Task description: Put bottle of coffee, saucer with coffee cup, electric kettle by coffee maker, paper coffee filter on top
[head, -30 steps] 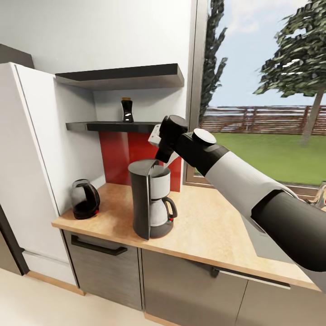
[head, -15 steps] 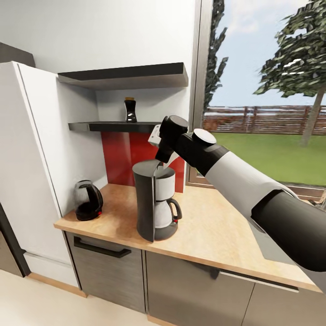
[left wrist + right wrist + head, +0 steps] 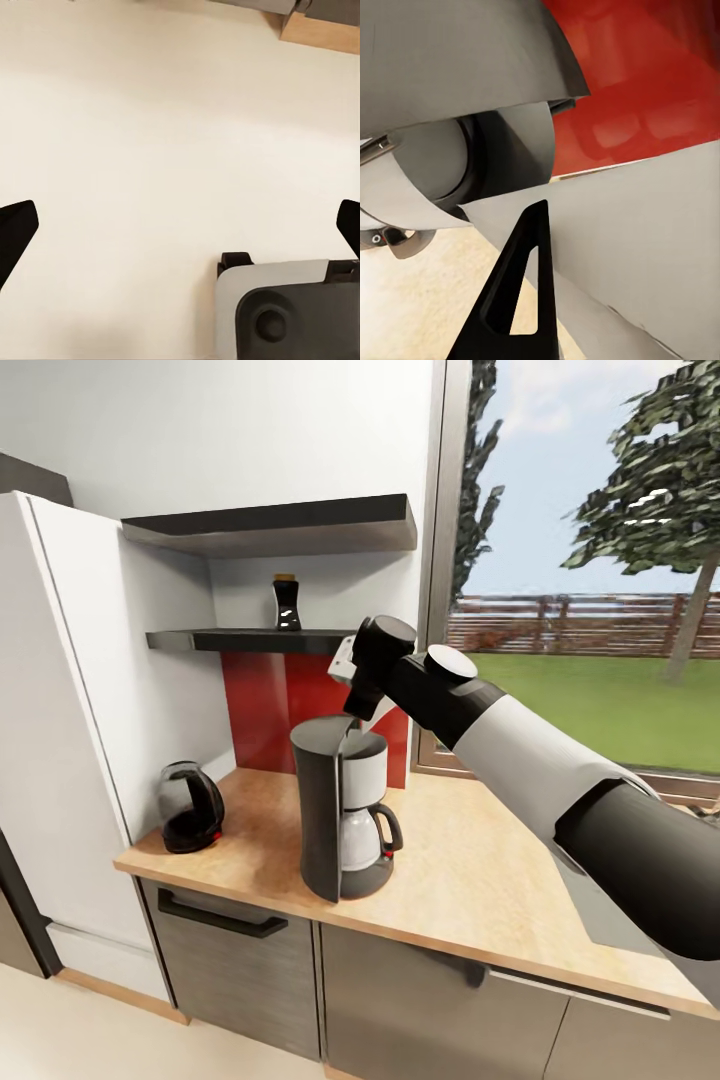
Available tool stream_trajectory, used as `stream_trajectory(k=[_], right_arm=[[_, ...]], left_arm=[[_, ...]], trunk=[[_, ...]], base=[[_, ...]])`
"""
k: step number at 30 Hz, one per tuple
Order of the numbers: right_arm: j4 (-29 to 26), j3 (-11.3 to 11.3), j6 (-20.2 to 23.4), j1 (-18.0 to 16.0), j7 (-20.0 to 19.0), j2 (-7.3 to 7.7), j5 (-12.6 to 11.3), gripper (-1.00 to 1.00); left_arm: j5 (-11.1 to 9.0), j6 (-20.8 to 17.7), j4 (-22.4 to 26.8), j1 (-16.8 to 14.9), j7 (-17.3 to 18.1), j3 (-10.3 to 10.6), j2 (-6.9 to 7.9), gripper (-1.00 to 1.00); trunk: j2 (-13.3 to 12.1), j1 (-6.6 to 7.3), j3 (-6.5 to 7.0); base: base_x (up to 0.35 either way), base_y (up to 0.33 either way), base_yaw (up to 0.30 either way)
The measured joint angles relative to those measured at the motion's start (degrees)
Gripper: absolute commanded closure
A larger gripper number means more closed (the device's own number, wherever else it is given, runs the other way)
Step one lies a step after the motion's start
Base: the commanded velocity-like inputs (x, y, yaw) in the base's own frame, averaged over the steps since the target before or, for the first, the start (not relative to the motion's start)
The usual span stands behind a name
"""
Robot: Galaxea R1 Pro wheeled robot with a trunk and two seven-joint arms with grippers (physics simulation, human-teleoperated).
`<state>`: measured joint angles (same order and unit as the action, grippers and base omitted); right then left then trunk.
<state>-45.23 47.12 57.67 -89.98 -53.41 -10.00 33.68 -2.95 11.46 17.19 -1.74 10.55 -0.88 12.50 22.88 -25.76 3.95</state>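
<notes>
Head view: the right arm reaches across from the near right, its right claw [image 3: 352,722] hanging just above the top of the coffee maker [image 3: 340,815], which stands on the table [image 3: 470,880] near the front edge. A white sheet at the claw's tip looks like the paper coffee filter [image 3: 351,728], so the claw seems closed on it. The electric kettle [image 3: 190,806] sits on the left end of the table, apart from the coffee maker. The bottle of coffee [image 3: 286,603] is on the kitchen shelf [image 3: 220,641], far behind and above. Neither saucer nor cup can be made out.

Left wrist view: the left claw [image 3: 180,232] is spread wide, its two dark tips at opposite edges, holding nothing, pointed down at pale floor, with a corner of the robot's own body below.

Right wrist view: one dark finger [image 3: 517,300] lies against a broad pale sheet, the filter [image 3: 645,247], with the coffee maker's round grey top [image 3: 450,150] just behind it and the red wall panel [image 3: 645,82] beyond.

The step in hand appears to be setting the filter on the machine. Next, I judge, the claw must lower a little, centre the filter over the top, and let go without dragging it off.
</notes>
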Motion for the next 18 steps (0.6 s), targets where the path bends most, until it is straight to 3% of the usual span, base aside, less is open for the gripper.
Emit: stream_trajectory(k=[18], right_arm=[[2.4,0.1,-0.1,0.2,0.0,0.0,0.0,1.0]], left_arm=[[0.0,0.0,0.0,0.0,0.0,-0.1,-0.02,-1.0]], trunk=[[0.0,0.0,0.0]], base=[[0.001,0.0,0.0]])
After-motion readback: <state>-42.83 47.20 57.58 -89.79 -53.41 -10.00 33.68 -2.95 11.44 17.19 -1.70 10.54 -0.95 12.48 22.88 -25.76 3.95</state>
